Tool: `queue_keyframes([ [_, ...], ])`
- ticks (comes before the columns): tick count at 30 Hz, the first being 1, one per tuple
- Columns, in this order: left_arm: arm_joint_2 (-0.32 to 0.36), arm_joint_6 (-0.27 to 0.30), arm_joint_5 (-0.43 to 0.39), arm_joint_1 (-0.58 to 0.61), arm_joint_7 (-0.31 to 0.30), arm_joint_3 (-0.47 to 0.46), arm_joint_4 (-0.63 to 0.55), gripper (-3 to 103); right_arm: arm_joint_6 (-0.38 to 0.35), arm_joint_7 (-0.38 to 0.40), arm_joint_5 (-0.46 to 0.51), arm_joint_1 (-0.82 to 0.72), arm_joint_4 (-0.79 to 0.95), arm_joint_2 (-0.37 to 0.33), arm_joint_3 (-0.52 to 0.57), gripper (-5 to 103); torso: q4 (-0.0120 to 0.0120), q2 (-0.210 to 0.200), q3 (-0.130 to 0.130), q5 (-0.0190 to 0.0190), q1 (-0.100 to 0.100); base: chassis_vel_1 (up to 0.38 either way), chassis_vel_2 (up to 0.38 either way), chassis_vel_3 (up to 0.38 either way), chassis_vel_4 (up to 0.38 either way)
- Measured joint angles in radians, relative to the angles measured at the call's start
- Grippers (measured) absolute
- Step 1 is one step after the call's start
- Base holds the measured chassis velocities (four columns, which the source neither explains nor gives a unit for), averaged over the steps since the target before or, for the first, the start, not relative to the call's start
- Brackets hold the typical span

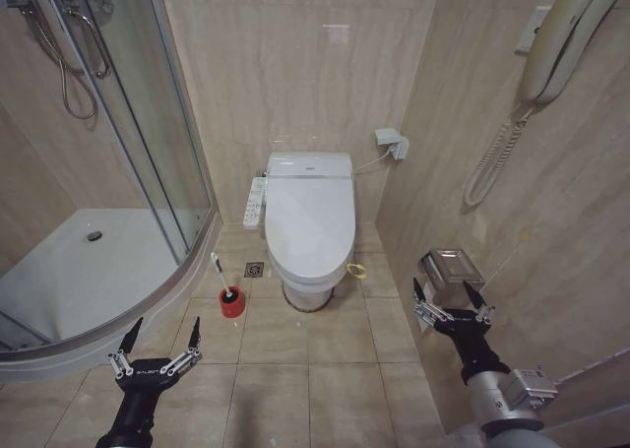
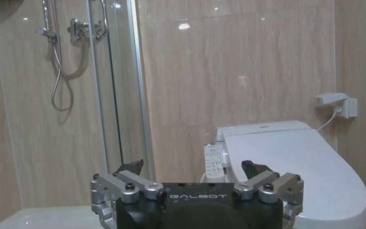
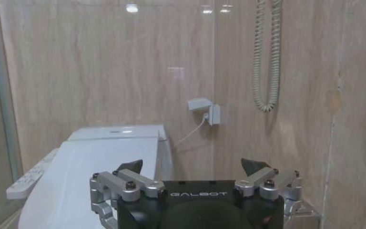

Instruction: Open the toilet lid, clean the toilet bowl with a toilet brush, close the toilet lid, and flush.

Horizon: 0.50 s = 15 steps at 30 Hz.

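Note:
The white toilet lid (image 1: pixel 309 217) lies shut over the bowl against the far wall, a yellow-green strap loop (image 1: pixel 356 270) hanging at its front right edge. The bowl's base (image 1: pixel 307 292) shows below; its inside is hidden. The toilet brush (image 1: pixel 220 276) stands with its white handle tilted in a red holder cup (image 1: pixel 232 302) on the floor left of the toilet. My left gripper (image 1: pixel 159 334) is open, low at the near left, short of the brush. My right gripper (image 1: pixel 451 294) is open at the near right beside the wall. The lid (image 2: pixel 297 167) (image 3: pixel 91 167) appears ahead of both wrists.
A curved glass shower enclosure (image 1: pixel 148 153) with a raised white tray (image 1: pixel 69 276) takes up the left. A button panel (image 1: pixel 255 204) sticks out on the toilet's left side. A wall phone (image 1: pixel 551 44), a metal paper holder (image 1: pixel 448 269) and a wall socket (image 1: pixel 391 140) line the right wall. Tiled floor lies between me and the toilet.

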Motion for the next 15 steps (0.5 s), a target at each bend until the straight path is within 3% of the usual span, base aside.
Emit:
queue_keyframes([
  [15,0.000,0.000,0.000,0.000,0.000,0.000,0.000,100,-0.033,-0.034,0.031,0.019,0.009,-0.004,0.003,100,0.0000,0.000,0.000,0.0000,0.000,0.000,0.000,0.000,0.000],
])
